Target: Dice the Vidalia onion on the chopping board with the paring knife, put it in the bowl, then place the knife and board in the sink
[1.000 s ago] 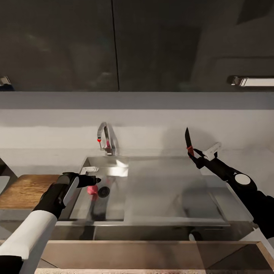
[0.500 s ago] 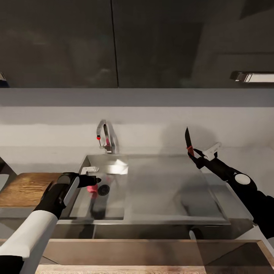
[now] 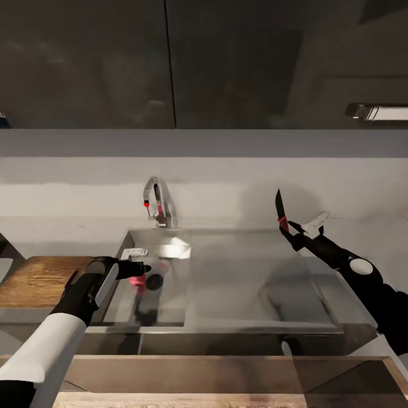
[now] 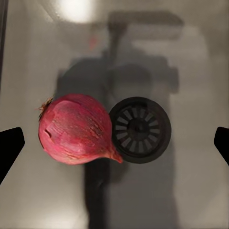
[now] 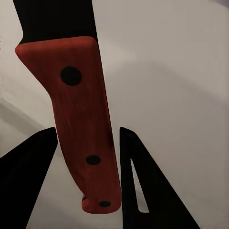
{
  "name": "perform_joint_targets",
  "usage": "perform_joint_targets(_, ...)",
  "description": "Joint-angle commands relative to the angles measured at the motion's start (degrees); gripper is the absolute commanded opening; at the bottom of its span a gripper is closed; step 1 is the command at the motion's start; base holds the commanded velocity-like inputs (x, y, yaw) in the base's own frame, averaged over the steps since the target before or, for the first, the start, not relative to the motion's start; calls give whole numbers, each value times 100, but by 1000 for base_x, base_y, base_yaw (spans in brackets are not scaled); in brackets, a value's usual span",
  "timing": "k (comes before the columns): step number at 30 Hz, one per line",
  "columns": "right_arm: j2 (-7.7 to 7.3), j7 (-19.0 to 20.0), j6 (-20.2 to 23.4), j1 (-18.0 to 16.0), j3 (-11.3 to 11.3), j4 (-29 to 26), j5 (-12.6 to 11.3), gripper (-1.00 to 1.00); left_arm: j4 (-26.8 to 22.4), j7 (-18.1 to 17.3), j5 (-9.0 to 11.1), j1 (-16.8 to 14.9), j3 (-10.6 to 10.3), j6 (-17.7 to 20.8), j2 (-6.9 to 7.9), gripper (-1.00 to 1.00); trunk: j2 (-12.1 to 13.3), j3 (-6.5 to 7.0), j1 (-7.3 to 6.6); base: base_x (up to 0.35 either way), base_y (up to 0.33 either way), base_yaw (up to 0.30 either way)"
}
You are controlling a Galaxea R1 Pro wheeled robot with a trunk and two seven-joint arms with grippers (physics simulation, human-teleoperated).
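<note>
The onion point(image 3: 136, 279), red-skinned, lies on the floor of the steel sink point(image 3: 170, 306) right beside the round dark drain point(image 3: 154, 281). My left gripper point(image 3: 137, 262) hangs open just above it. In the left wrist view the onion point(image 4: 76, 129) touches the drain point(image 4: 140, 130), and the left gripper point(image 4: 115, 143) has its fingertips point(image 4: 9, 145) spread wide, well clear of it. Over the drainboard's far right corner my right gripper point(image 3: 289, 229) is shut on the paring knife point(image 3: 280, 208), dark blade up. The right gripper point(image 5: 88, 131) clamps the knife's red handle point(image 5: 86, 129). The chopping board point(image 3: 39, 280) lies left of the sink.
The chrome tap point(image 3: 158, 207) with its red knob stands behind the basin. The flat drainboard point(image 3: 255, 277) stretches to the right. Black upper cabinets hang overhead, with a chrome handle point(image 3: 377, 112). A pale sliver point(image 3: 3, 268) at the left edge may be the bowl.
The whole picture has slid up slightly, so the camera has moved. Both arms hold about the same pose, and the onion still lies by the drain.
</note>
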Motion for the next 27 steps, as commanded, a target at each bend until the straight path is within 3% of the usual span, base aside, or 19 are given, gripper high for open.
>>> perform_joint_targets(1,-3,10,30,-6,7,-8,-61,-100,-5,4,20,-5,-14,23,6,100,-13,-17,3,0,0,0)
perform_joint_targets(19,1,10,30,-6,7,-13,-61,-100,-5,12,25,-5,-14,-108,-5,100,-13,-120,3,0,0,0)
perform_joint_targets(27,-3,10,30,-6,7,-13,-61,-100,-5,190,27,-5,-13,-168,2,100,-13,-135,3,0,0,0)
